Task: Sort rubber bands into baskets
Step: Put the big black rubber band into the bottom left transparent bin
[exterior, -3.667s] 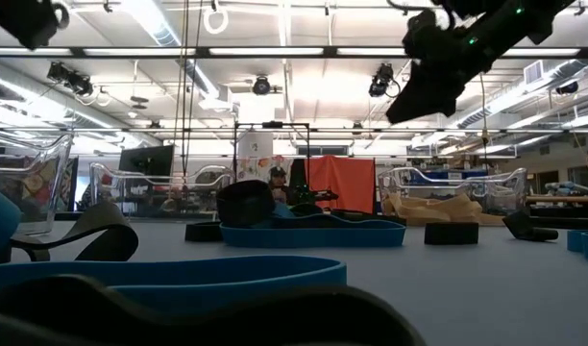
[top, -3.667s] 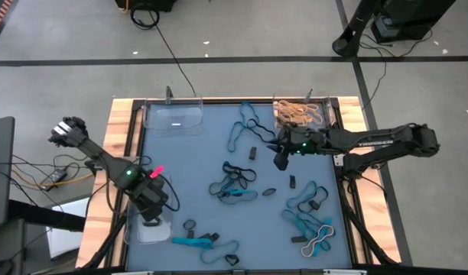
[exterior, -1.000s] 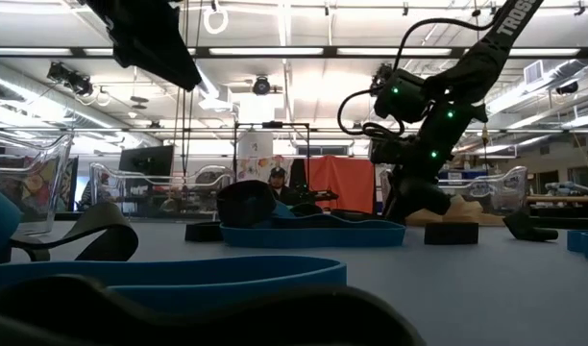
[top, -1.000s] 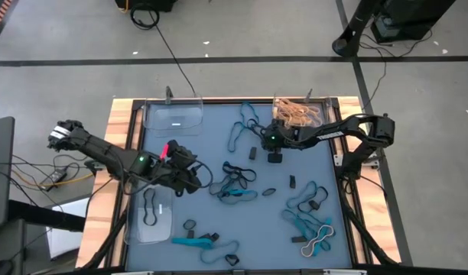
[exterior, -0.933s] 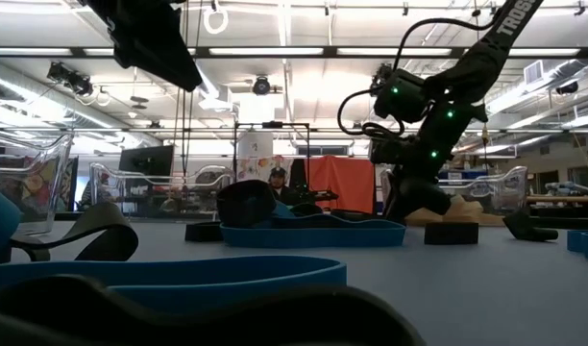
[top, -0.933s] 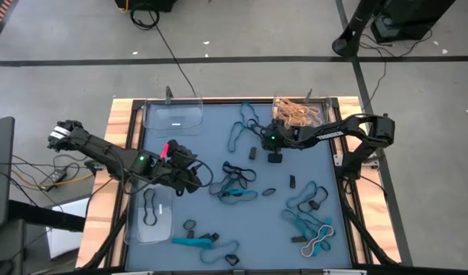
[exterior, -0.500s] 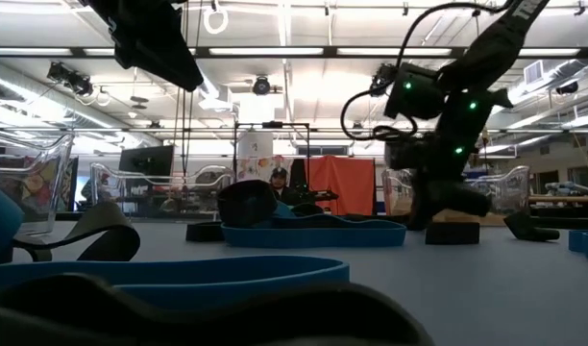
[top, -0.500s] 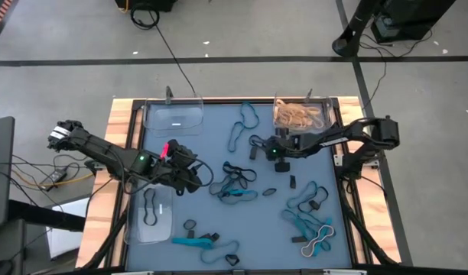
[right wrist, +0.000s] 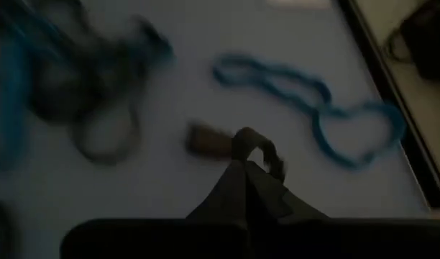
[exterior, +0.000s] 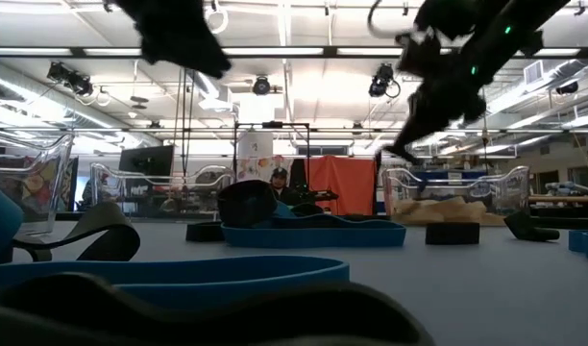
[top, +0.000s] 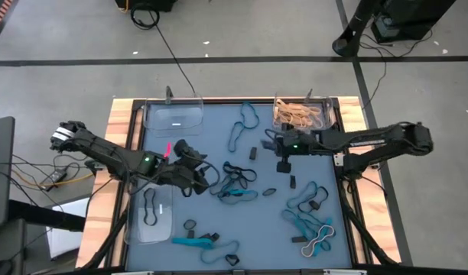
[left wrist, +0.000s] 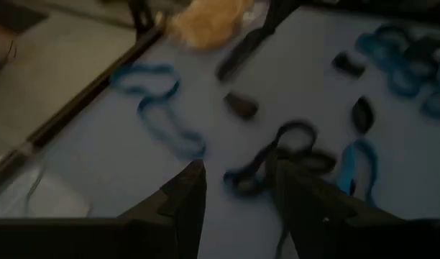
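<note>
Rubber bands in teal, black and tan lie scattered on the blue-grey table: a tangle in the middle [top: 235, 183], a teal one [top: 245, 122] farther off, more at the near right [top: 307, 218]. My right gripper [top: 282, 163] hangs above the table right of centre, shut on a small black rubber band [right wrist: 254, 144]. My left gripper [top: 203, 176] hovers open, nothing between its fingers [left wrist: 238, 191], just left of the middle tangle [left wrist: 292, 144]. Three clear baskets stand on the table: an empty one at the far left [top: 173, 116], one with tan bands at the far right [top: 299, 113], one with a black band at the near left [top: 150, 214]. My right gripper pinches the small black band between its two fingertips; a short loop of it [right wrist: 254, 144] sticks out past the tips. The fingers slant down from the table's right side. The band is lifted clear of the table.
A small dark band [top: 253, 153] lies just left of my right gripper, another [top: 290, 182] just nearer. More bands lie along the near edge [top: 207, 242]. Wooden rails [top: 119, 130] frame the table. Black cables run over the floor beyond it.
My right gripper has shut on a small black band on the table, then risen well clear with it and drawn back a little toward the table's right edge. My left gripper has edged toward the middle tangle, still open.
</note>
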